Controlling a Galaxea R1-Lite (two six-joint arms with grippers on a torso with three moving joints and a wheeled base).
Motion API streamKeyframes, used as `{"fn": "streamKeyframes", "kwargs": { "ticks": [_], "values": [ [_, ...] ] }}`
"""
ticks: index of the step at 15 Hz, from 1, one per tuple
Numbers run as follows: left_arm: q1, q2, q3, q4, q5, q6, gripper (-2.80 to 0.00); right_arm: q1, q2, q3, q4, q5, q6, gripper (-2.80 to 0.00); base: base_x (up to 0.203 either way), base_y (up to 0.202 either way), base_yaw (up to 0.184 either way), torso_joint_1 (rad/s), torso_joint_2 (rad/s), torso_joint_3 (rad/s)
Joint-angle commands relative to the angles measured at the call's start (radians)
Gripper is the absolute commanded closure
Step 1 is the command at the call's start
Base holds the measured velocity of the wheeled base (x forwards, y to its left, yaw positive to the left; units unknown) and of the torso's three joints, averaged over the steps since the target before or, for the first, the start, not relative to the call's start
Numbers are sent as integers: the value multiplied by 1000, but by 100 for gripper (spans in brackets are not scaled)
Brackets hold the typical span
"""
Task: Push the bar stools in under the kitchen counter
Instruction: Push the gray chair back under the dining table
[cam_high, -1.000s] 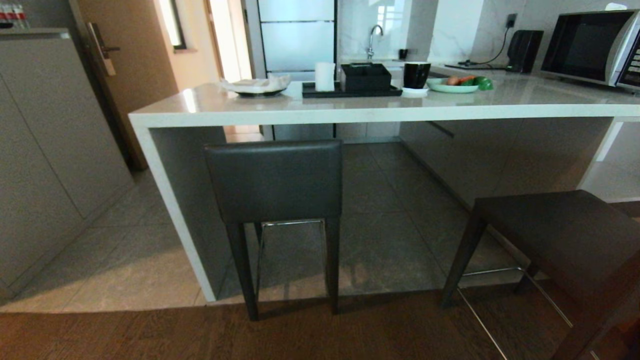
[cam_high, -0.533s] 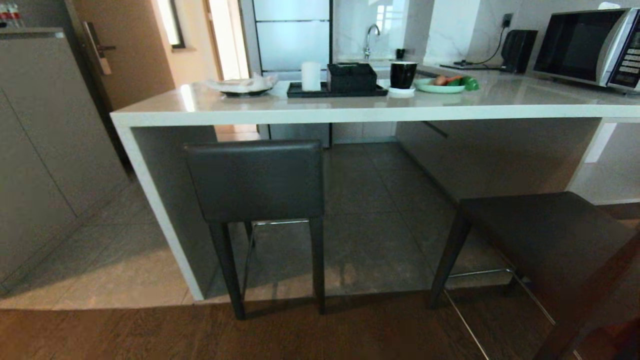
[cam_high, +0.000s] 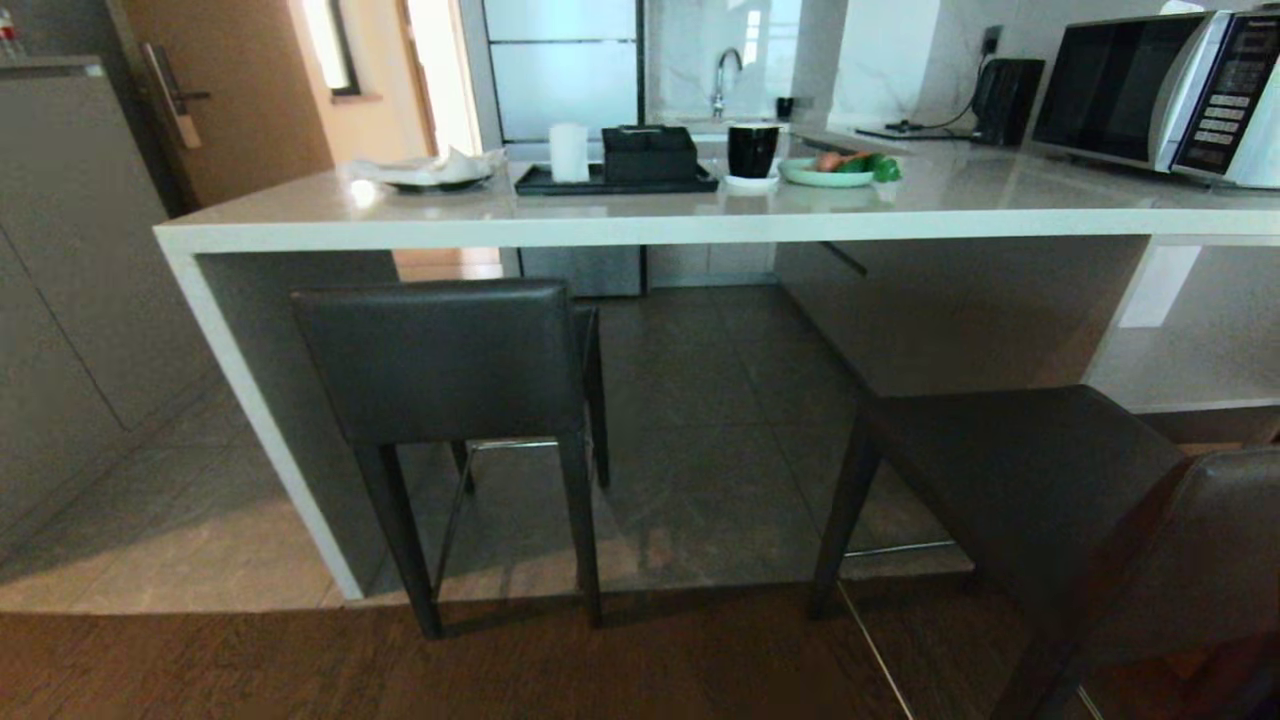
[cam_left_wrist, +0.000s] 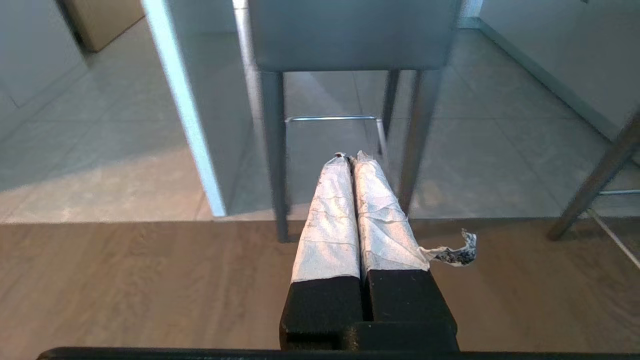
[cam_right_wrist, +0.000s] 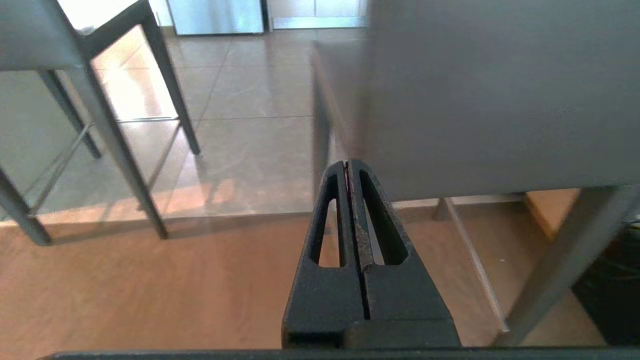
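Under the kitchen counter (cam_high: 640, 222), near its left end panel: one bar stool (cam_high: 440, 360), tucked in. Off to the right: second bar stool (cam_high: 1020, 480), pulled out onto the wood floor (cam_high: 250, 665). Left gripper (cam_left_wrist: 349, 159), tape-wrapped fingers pressed together, empty. Right gripper (cam_right_wrist: 348, 167), fingers together, empty, just before the second stool's backrest.

Pale kitchen counter (cam_high: 700, 222): plate (cam_high: 430, 180) near left end, black tray (cam_high: 615, 182) mid, microwave (cam_high: 1150, 90) at right.
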Motion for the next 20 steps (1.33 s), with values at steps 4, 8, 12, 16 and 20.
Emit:
{"fn": "streamKeyframes", "kwargs": {
  "ticks": [4, 8, 12, 16, 20],
  "values": [
    [1, 3, 0, 0, 1, 0, 0, 0, 0, 0, 0, 0, -1, 0, 0, -197, 1, 2, 5, 3],
    [1, 1, 0, -1, 0, 0, 0, 0, 0, 0, 0, 0, -1, 0, 0, -194, 2, 2, 1, 2],
    [1, 3, 0, 0, 0, 0, 0, 0, 0, 0, 0, 0, 0, 0, 0, -192, 2, 3, 2, 4],
    [1, 2, 0, 0, 1, 0, 0, 0, 0, 0, 0, 0, 1, 0, 0, -195, 2, 2, 4, 3],
    [0, 1, 0, 0, -1, 0, 0, 0, 0, 0, 0, 0, 1, 0, 0, -196, 1, 4, 1, 5]
  ]
}}
